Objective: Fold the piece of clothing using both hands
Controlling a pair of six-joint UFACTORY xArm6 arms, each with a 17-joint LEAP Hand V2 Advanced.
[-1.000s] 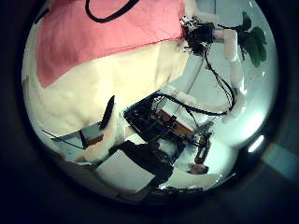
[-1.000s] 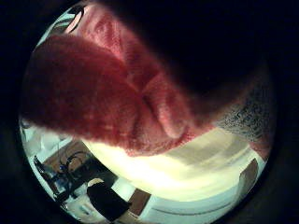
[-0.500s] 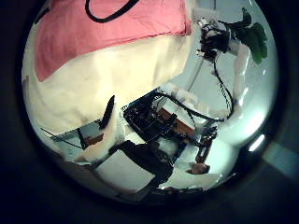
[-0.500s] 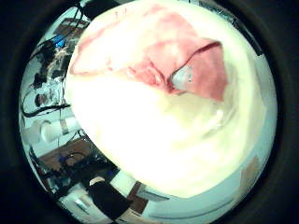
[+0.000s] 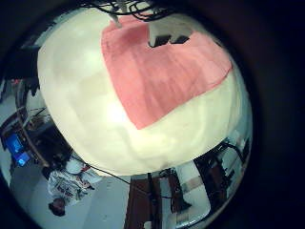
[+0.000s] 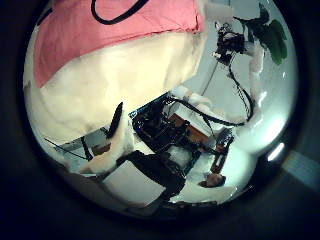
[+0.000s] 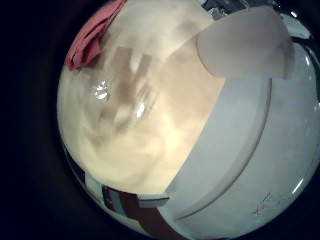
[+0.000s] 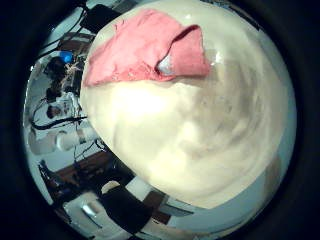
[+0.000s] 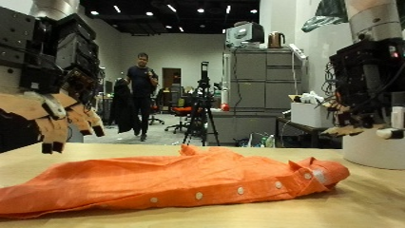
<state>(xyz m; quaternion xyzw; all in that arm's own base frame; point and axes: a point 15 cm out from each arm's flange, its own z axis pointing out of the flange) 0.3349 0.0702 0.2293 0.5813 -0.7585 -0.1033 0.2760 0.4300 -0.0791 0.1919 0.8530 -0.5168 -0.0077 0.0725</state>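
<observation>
Right hand (image 9: 358,122) farther from shirt (image 9: 178,180) than earlier

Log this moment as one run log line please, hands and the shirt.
left hand: open, above table, holds nothing | right hand: open, raised, holds nothing | orange shirt: lying on table, partly folded, untouched

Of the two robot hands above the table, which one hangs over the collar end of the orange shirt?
The right hand. It hangs above the end of the orange shirt where the collar lies; the left hand is over the opposite end.
</observation>
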